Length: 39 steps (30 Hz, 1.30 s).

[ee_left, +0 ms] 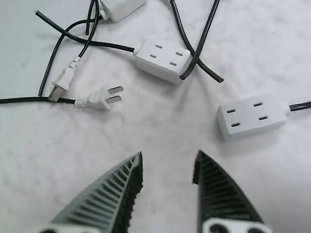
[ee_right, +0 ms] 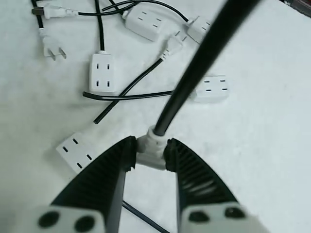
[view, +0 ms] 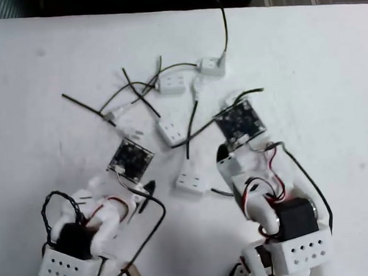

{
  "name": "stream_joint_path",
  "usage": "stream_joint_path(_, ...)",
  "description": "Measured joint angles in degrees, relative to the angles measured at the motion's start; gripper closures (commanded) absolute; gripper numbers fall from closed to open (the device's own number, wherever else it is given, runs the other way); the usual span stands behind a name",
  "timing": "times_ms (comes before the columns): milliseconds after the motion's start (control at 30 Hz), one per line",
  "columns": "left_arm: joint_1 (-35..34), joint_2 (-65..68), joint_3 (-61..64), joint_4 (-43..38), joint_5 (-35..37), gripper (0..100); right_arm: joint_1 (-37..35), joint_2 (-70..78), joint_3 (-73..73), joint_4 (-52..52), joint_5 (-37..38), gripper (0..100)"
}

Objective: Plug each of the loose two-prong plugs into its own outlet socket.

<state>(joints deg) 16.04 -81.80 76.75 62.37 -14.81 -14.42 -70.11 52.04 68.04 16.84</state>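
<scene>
- White table (view: 331, 71), strewn with black cords (ee_right: 200, 63).
- Right pincer (ee_right: 149, 145) clenched on a white plug (ee_right: 151, 155), near the middle socket block (ee_right: 102, 73).
- Left pincer (ee_left: 167, 167) released, empty, apart from that block; a loose plug (ee_left: 104, 97) lies near the block.

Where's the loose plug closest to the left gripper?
Left wrist view: the plug lies flat on the table ahead of the open left gripper, beside a second plug.
</scene>
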Motion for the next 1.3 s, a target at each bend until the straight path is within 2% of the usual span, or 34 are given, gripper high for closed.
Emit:
stream_joint_path(200,0.44,12.04,-8.53,0.0,0.0,93,5.63,0.0,0.0,0.0,-1.41,98.1)
stream_joint_path(467,2.02,42.99,-26.02,1.93,0.09,93,9.23,-0.18,0.0,1.67,-1.49,98.1)
stream_joint_path(600,5.63,56.18,-29.71,1.93,0.09,84,13.71,-0.18,0.0,1.67,-1.49,98.1)
stream_joint_path(733,8.09,62.77,-30.77,1.32,3.08,81,17.67,-0.18,0.0,1.67,-1.49,98.1)
stream_joint_path(1000,8.79,72.26,-31.03,-7.91,5.45,80,19.43,-0.18,0.0,1.67,-1.49,98.1)
stream_joint_path(1300,9.58,85.45,-43.96,-4.66,5.45,80,20.66,-0.18,0.0,1.67,-1.49,98.1)
